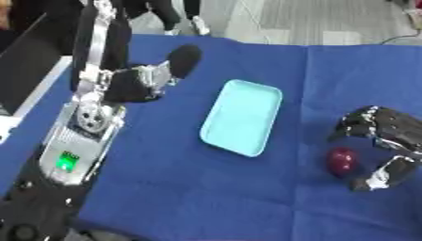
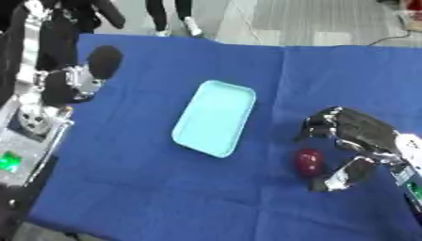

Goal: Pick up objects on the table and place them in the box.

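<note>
Dark red, rounded object (image 2: pixel 309 162), glossy, lying on the blue cloth (image 1: pixel 206 197) just right of the pale turquoise tray (image 1: pixel 241 116) and not touching it. Right hand (image 2: pixel 356 141) arched over the object, fingers and thumb curved on either side but not closed on it. Left hand (image 1: pixel 140 82) raised near the cloth's left edge, fingers indistinct; bare cloth all round the tray.

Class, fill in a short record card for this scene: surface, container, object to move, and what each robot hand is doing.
surface: blue cloth covering the table
container: light blue tray, shallow, empty, near the middle
object: dark red round object, right of the tray, on the cloth
right hand: right hand curved around the object, not closed on it
left hand: left hand raised at far left, holding nothing
</note>
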`<act>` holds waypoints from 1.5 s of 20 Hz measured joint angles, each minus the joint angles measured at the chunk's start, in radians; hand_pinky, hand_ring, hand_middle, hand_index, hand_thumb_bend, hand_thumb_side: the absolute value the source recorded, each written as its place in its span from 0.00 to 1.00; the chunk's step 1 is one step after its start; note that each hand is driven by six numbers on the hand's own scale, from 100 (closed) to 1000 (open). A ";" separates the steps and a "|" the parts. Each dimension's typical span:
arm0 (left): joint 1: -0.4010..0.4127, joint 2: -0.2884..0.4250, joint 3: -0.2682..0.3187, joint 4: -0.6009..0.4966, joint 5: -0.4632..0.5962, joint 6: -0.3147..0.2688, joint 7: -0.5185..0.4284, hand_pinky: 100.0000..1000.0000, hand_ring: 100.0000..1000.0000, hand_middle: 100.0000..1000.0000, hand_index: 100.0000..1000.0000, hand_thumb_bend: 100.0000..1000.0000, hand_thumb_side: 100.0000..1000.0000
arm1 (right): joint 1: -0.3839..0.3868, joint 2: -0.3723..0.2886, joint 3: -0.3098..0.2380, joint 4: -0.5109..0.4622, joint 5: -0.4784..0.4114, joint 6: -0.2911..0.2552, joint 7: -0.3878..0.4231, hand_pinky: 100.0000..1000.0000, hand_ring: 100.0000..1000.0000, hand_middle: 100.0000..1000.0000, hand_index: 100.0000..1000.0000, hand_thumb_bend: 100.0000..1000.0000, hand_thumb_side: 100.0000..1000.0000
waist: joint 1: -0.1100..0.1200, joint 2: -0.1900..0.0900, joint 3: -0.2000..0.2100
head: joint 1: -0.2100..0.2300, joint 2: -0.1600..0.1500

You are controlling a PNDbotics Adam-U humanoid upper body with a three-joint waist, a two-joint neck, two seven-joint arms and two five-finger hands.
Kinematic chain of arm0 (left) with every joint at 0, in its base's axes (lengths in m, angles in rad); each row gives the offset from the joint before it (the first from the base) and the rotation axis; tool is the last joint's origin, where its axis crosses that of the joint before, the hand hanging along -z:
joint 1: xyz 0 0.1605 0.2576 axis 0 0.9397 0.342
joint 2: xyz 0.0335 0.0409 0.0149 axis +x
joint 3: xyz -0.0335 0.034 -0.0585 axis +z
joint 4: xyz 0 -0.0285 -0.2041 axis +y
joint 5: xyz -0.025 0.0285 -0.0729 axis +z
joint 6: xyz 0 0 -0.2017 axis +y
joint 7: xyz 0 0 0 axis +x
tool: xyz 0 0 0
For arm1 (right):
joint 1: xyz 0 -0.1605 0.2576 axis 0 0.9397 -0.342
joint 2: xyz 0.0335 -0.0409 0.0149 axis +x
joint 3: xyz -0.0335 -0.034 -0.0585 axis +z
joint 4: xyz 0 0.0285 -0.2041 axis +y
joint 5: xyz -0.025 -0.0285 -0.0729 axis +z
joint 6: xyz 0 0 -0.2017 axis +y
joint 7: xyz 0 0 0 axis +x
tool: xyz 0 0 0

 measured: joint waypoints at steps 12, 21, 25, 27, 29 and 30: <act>0.000 0.000 -0.003 0.000 0.000 -0.001 -0.001 0.34 0.40 0.59 0.72 0.51 0.57 | 0.005 0.018 0.000 0.049 0.078 0.004 -0.017 0.36 0.44 0.48 0.67 0.59 0.93 | 0.000 0.000 0.001 | 0.000 -0.001; -0.004 0.000 -0.003 0.000 0.000 -0.002 -0.002 0.34 0.40 0.59 0.72 0.51 0.57 | -0.002 0.036 -0.009 0.092 0.183 0.020 -0.090 0.31 0.41 0.45 0.65 0.57 0.87 | 0.000 0.000 0.002 | 0.000 -0.002; -0.004 0.000 -0.004 0.000 0.000 -0.002 -0.002 0.34 0.40 0.59 0.72 0.51 0.57 | -0.009 0.046 -0.016 0.112 0.218 0.022 -0.133 0.15 0.35 0.44 0.64 0.56 0.83 | 0.000 0.000 0.002 | 0.000 -0.002; -0.004 0.000 -0.004 0.000 0.000 -0.002 -0.002 0.34 0.40 0.59 0.72 0.51 0.57 | -0.011 0.051 -0.020 0.123 0.227 0.022 -0.151 0.01 0.29 0.42 0.62 0.55 0.80 | 0.000 0.000 0.002 | 0.000 -0.003; -0.004 0.000 -0.004 0.000 0.000 -0.002 -0.002 0.34 0.40 0.59 0.72 0.51 0.57 | -0.011 0.054 -0.020 0.131 0.229 0.022 -0.167 0.00 0.23 0.41 0.61 0.55 0.75 | 0.000 0.000 0.002 | 0.001 -0.006; -0.004 0.000 -0.004 0.000 0.000 -0.002 -0.002 0.34 0.40 0.59 0.72 0.51 0.57 | -0.011 0.054 -0.020 0.135 0.228 0.021 -0.175 0.00 0.23 0.41 0.61 0.55 0.75 | 0.000 0.000 0.002 | 0.001 -0.008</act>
